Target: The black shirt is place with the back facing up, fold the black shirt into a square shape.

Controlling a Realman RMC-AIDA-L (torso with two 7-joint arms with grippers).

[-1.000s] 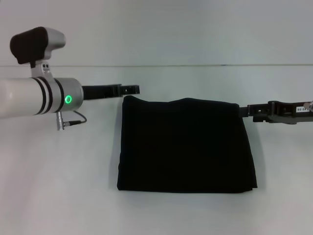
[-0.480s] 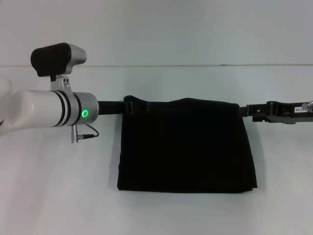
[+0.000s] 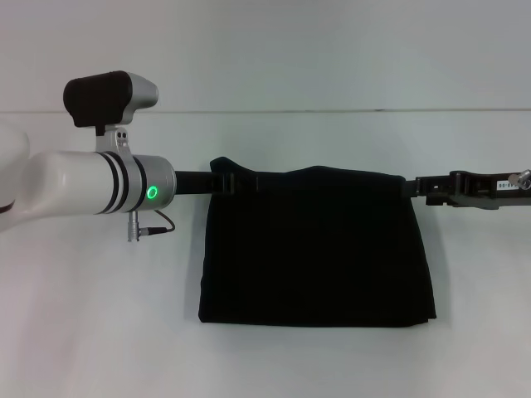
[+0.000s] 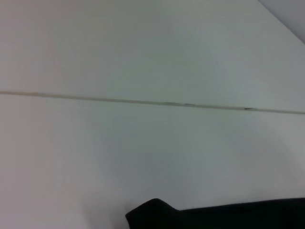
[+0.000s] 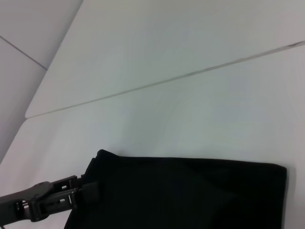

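A: Where is the black shirt (image 3: pixel 315 249) sitting?

B: It is lying flat in the middle of the white table (image 3: pixel 99 332), already folded into a near-square block. No lettering is showing.

A: What are the pincers doing?

B: The left pincer (image 3: pixel 236 180) is reaching over the shirt's far-left corner and touching the cloth. The right pincer (image 3: pixel 412 187) is sitting at the far-right corner, hovering above the edge. Both are black on black, so B cannot tell whether either is gripping or standing wide.

A: Which step is in hand?

B: Judging by the layout, both arms are lining up on the far edge for a last fold. The next move is calling for a firm pinch on both far corners together, then an even pull toward the near edge (image 3: pixel 315 322).

A: Is there room?

B: Bare table is surrounding the shirt on all sides. The seam line (image 3: pixel 332 110) at the back is lying well beyond the far edge.
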